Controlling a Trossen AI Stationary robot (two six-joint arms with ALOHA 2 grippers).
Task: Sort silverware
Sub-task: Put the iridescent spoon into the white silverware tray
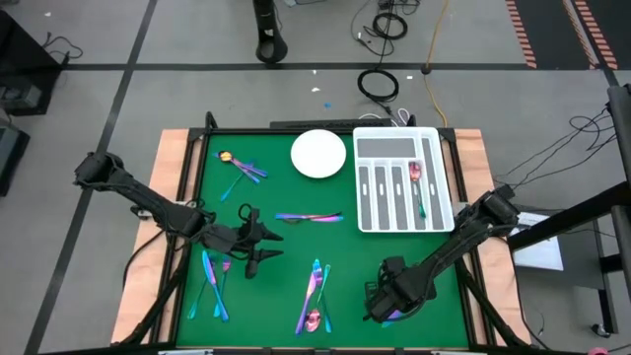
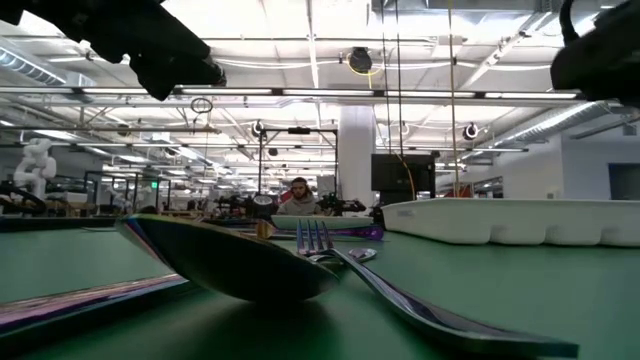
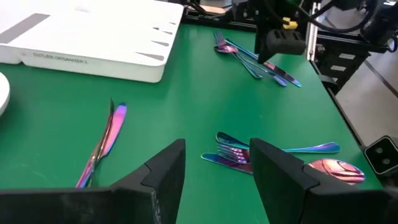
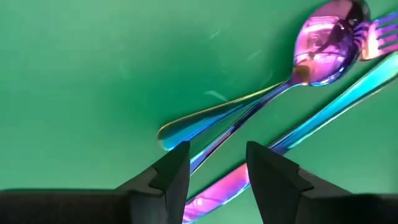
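Observation:
Iridescent silverware lies in loose groups on the green mat: at the far left [image 1: 238,168], in the middle [image 1: 308,217], near left [image 1: 212,281], near middle [image 1: 314,296] and near right. My right gripper [image 1: 389,299] points down over the near-right group, open. Its fingers [image 4: 177,171] stand on either side of a slim handle [image 4: 214,149] beside a spoon [image 4: 323,43] and a fork [image 4: 380,30], above them. My left gripper [image 1: 264,248] is open over the mat left of centre and holds nothing [image 3: 214,177]. A piece of silverware lies in the white tray [image 1: 416,182].
The white slotted tray [image 1: 402,179] sits at the far right, with a white round plate [image 1: 317,154] to its left. A wooden border and a dark frame edge the mat [image 1: 177,197]. A spoon [image 2: 230,265] lies right in front of the low camera.

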